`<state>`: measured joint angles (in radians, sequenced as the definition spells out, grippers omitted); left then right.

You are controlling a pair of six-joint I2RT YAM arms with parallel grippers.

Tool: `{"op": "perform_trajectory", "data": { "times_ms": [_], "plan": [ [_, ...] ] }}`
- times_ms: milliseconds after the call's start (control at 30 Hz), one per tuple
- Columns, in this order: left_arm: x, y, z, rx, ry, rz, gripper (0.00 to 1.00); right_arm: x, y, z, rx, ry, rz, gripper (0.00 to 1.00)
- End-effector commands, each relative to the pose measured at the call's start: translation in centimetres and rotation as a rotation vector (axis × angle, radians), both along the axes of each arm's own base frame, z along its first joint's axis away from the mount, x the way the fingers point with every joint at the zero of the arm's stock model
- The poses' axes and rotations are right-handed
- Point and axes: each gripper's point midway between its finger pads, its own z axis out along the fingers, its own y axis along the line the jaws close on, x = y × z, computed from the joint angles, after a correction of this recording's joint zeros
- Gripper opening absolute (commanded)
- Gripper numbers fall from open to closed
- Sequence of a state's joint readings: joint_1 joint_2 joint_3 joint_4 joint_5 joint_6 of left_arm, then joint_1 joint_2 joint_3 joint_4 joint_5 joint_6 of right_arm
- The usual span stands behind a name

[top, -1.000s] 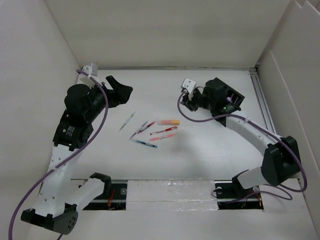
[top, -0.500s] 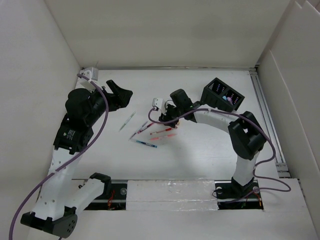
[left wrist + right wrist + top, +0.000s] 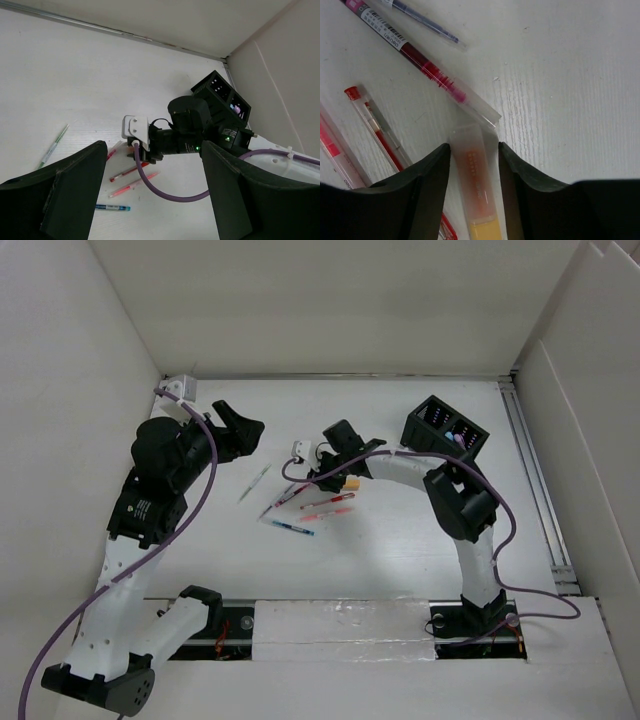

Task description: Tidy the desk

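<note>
- Your right pincer [image 3: 472, 150] is released, straddling the orange highlighter [image 3: 476, 185], well off every edge of the surface [image 3: 400, 560]; left pincer [image 3: 154, 146] released (idle, left edge).
- Clench now and you may snag the red pen [image 3: 427, 70] against its tip.

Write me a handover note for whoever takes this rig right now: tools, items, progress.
Left tool: open, holding nothing, hovering above the desk, far left.
Right tool: open, fingers either side of the orange highlighter, which lies on the desk.
Black organizer: far right, some coloured items inside.
Loose mid-desk: green pen, blue pen, red pens.
Left to do: close on the highlighter and lift it, probably to the organizer; then the pens.
</note>
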<state>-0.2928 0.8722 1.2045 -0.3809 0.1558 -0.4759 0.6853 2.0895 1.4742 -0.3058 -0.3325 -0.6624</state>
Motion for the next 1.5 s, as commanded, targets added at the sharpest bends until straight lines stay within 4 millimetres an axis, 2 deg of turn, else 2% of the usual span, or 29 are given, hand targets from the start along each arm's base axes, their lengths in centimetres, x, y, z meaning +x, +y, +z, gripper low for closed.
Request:
{"op": "perform_trajectory", "data": {
  "times_ms": [0, 133, 233, 300, 433, 533, 567, 667, 700, 733, 767, 833, 867, 900, 933, 967, 1000, 1033, 1067, 1100, 1133, 1167, 1200, 1233, 1267, 1333, 1367, 1467],
  "plan": [
    [0.2, 0.1, 1.4, 0.003, -0.064, 0.002, 0.72, 0.2, 0.4, -0.2, -0.019, -0.012, 0.009, 0.47],
    [0.4, 0.2, 1.4, 0.010, -0.065, 0.007, 0.72, 0.4, -0.1, -0.6, -0.044, -0.026, 0.005, 0.26],
    [0.4, 0.2, 1.4, 0.009, -0.061, 0.009, 0.72, 0.4, -0.7, -0.5, -0.050, -0.028, -0.001, 0.18],
    [0.5, 0.2, 1.3, 0.011, -0.060, 0.009, 0.72, 0.7, -1.1, -0.2, -0.047, -0.037, -0.006, 0.16],
    [0.8, 0.0, 1.2, 0.009, -0.056, 0.004, 0.72, 1.5, -1.9, 1.6, -0.023, -0.073, -0.012, 0.11],
    [1.1, -0.2, 1.2, 0.001, -0.058, -0.001, 0.72, 2.5, -2.0, 4.8, 0.043, -0.120, -0.015, 0.08],
    [1.1, -0.4, 1.2, -0.006, -0.055, -0.006, 0.72, 2.8, -2.0, 6.8, 0.082, -0.149, -0.020, 0.07],
    [1.1, -1.0, 1.3, -0.026, -0.057, -0.034, 0.72, 4.1, -2.7, 11.1, 0.201, -0.198, -0.047, 0.07],
    [1.2, -1.1, 1.2, -0.036, -0.052, -0.038, 0.72, 4.4, -3.1, 14.3, 0.255, -0.248, -0.054, 0.07],
    [1.2, -1.3, 1.2, -0.044, -0.052, -0.046, 0.72, 4.8, -3.5, 16.3, 0.313, -0.275, -0.069, 0.06],
    [1.2, -1.6, 1.2, -0.052, -0.051, -0.059, 0.72, 6.2, -5.6, 18.1, 0.348, -0.310, -0.121, 0.06],
    [1.2, -1.7, 1.2, -0.060, -0.051, -0.063, 0.72, 6.4, -8.3, 23.2, 0.473, -0.382, -0.167, 0.05],
    [1.2, -1.7, 1.0, -0.058, -0.048, -0.064, 0.71, 7.9, -11.8, 25.0, 0.513, -0.428, -0.238, 0.05],
    [1.1, -1.7, 1.1, -0.058, -0.051, -0.066, 0.71, 8.1, -13.7, 26.3, 0.554, -0.448, -0.269, 0.06],
    [1.1, -1.8, 0.9, -0.052, -0.054, -0.072, 0.71, 7.5, -15.2, 28.8, 0.644, -0.484, -0.284, 0.08],
    [1.0, -1.9, 0.7, -0.048, -0.054, -0.081, 0.71, 7.7, -18.8, 29.4, 0.694, -0.476, -0.364, 0.08],
    [1.0, -1.9, 0.7, -0.049, -0.054, -0.084, 0.71, 8.4, -20.6, 30.5, 0.724, -0.511, -0.405, 0.08],
    [1.0, -2.0, 0.3, -0.042, -0.049, -0.087, 0.71, 8.2, -22.1, 31.4, 0.762, -0.551, -0.406, 0.08],
    [1.0, -1.9, 0.1, -0.038, -0.046, -0.087, 0.71, 8.3, -23.5, 31.6, 0.781, -0.559, -0.429, 0.08],
    [1.1, -1.9, -0.3, -0.031, -0.034, -0.086, 0.71, 8.7, -26.4, 31.3, 0.806, -0.546, -0.494, 0.08],
    [1.2, -1.9, -0.9, -0.018, -0.022, -0.088, 0.71, 8.6, -27.4, 31.1, 0.824, -0.561, -0.489, 0.08],
    [1.5, -1.8, -1.9, 0.001, 0.002, -0.079, 0.71, 8.8, -29.6, 30.2, 0.851, -0.553, -0.545, 0.07],
    [1.5, -1.8, -2.3, 0.004, 0.011, -0.079, 0.71, 8.8, -29.5, 30.2, 0.865, -0.534, -0.554, 0.07],
    [1.6, -1.7, -2.9, 0.016, 0.022, -0.076, 0.71, 8.9, -31.4, 30.5, 0.886, -0.564, -0.590, 0.06],
    [1.6, -1.6, -3.4, 0.034, 0.025, -0.080, 0.71, 9.0, -32.0, 29.1, 0.891, -0.544, -0.612, 0.06],
    [1.9, -1.5, -4.8, 0.059, 0.051, -0.078, 0.71, 9.3, -33.0, 28.5, 0.900, -0.534, -0.627, 0.06],
    [2.0, -1.4, -5.3, 0.080, 0.051, -0.077, 0.71, 9.6, -33.0, 27.7, 0.898, -0.516, -0.631, 0.06],
    [2.3, -0.9, -6.4, 0.130, 0.072, -0.064, 0.69, 9.7, -33.4, 27.0, 0.906, -0.511, -0.642, 0.06]
  ]
}}
